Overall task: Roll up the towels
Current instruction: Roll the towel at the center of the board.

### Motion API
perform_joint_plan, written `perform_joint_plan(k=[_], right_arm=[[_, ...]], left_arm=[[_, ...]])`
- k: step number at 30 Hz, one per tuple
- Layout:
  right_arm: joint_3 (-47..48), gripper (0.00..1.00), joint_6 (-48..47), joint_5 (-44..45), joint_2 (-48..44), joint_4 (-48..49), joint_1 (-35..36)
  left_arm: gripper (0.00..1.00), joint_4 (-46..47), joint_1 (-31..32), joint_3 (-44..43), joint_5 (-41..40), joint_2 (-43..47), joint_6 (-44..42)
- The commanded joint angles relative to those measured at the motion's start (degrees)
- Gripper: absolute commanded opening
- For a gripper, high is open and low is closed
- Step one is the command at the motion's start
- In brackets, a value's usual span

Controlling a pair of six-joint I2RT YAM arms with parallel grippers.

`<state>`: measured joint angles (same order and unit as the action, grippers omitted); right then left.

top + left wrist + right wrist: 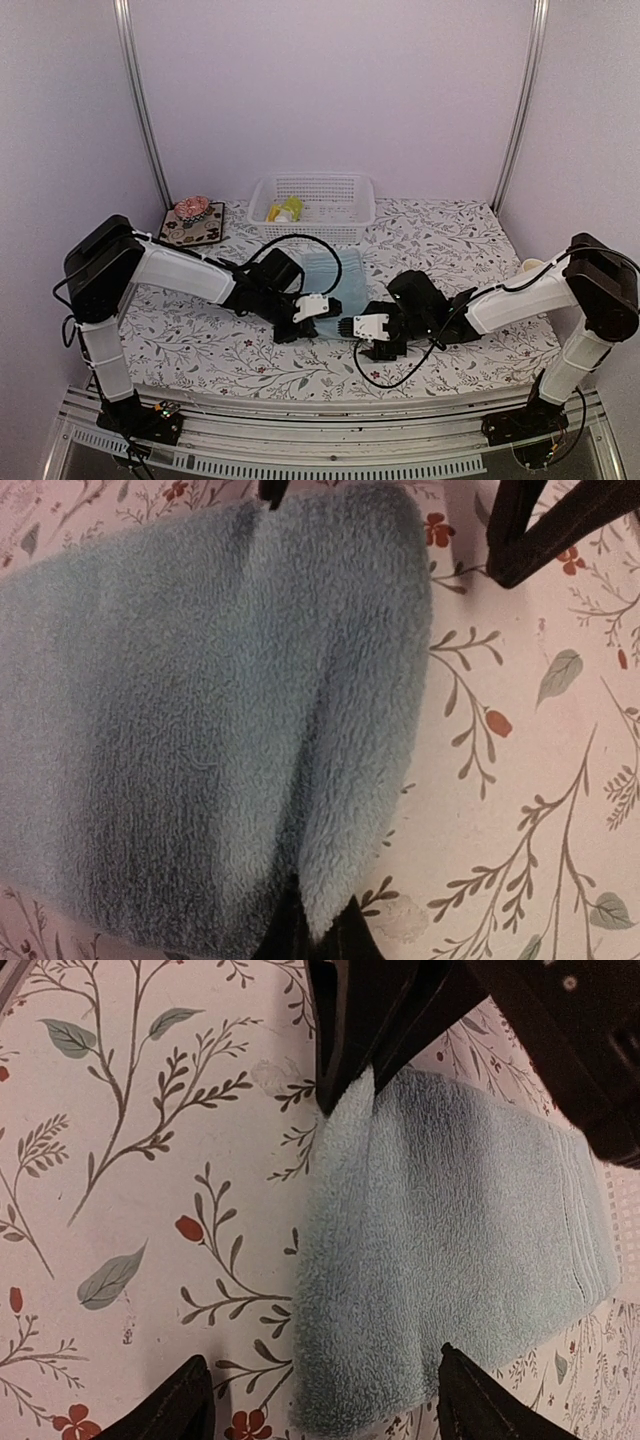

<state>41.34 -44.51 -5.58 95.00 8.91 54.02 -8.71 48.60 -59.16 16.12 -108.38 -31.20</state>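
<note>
The pale blue towel (335, 280) lies flat on the floral tablecloth at the middle of the table. My left gripper (305, 322) is shut on its near left corner; in the left wrist view the towel (200, 710) fills the left side and a fold of its edge is pinched at my left gripper (315, 932). My right gripper (325, 1400) is open, its jaws wide apart astride the towel's near edge (440, 1240); it also shows in the top view (362, 338). A yellow-green cloth (285, 210) lies in the basket.
A white plastic basket (345, 190) stands at the back middle. A dark floral mat (192, 228) with a pink thing on it lies at the back left. A pale cup (531, 265) sits by the right arm. Metal frame posts stand at both back corners.
</note>
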Motion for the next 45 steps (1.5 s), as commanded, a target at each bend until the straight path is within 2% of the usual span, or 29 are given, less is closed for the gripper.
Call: perform_joint_plan(k=[1,6,10,15,17,18,20,24,31,37,45], right_arm=[[1.9,0.74,1.7,3.5,3.2,2.6,0.8],[2.8,0.62,3.5,6.5,5.3,2.4,0.8],[4.0,0.48,5.7,8.3,6.4,1.7,0.8],[7.1,0.11,7.2,6.7,8.8,-4.0,0.7],[8.2,0.04,7.9,4.6,9.2,-6.6,0.7],[8.6,0.03,8.3,3.5,9.0,-7.8,0.7],[9.2,0.03,9.2,0.7,8.3,-9.7,0.7],[10.4,0.03,10.7,-3.2,7.1,-13.4,0.6],[14.9,0.03,16.3,-10.2,7.9,-21.3,-2.1],[17.8,0.04,19.5,-17.7,11.2,-26.3,-4.7],[22.3,0.06,23.2,-26.1,16.8,-31.8,-8.2]], left_arm=[[0.0,-2.3,-1.8,-1.5,2.7,-1.8,1.7],[0.0,-4.0,-2.3,-3.0,3.0,-2.8,1.5],[0.0,-6.1,-2.4,-3.8,2.9,-2.7,0.3],[0.01,-7.2,-2.4,-3.5,2.6,-1.4,-0.5],[0.05,-7.1,-2.4,-3.1,2.2,-0.3,-0.2],[0.12,-6.9,-2.4,-2.7,1.7,0.4,0.0],[0.39,-5.8,-2.4,-1.4,0.5,2.3,0.6],[0.58,-3.6,-2.4,1.6,-1.5,6.2,1.6],[0.63,-1.7,-2.3,4.8,-5.0,10.9,2.3],[0.77,6.0,-1.5,11.2,-8.5,16.7,2.2],[0.77,10.4,1.8,12.4,-14.4,15.0,0.0]])
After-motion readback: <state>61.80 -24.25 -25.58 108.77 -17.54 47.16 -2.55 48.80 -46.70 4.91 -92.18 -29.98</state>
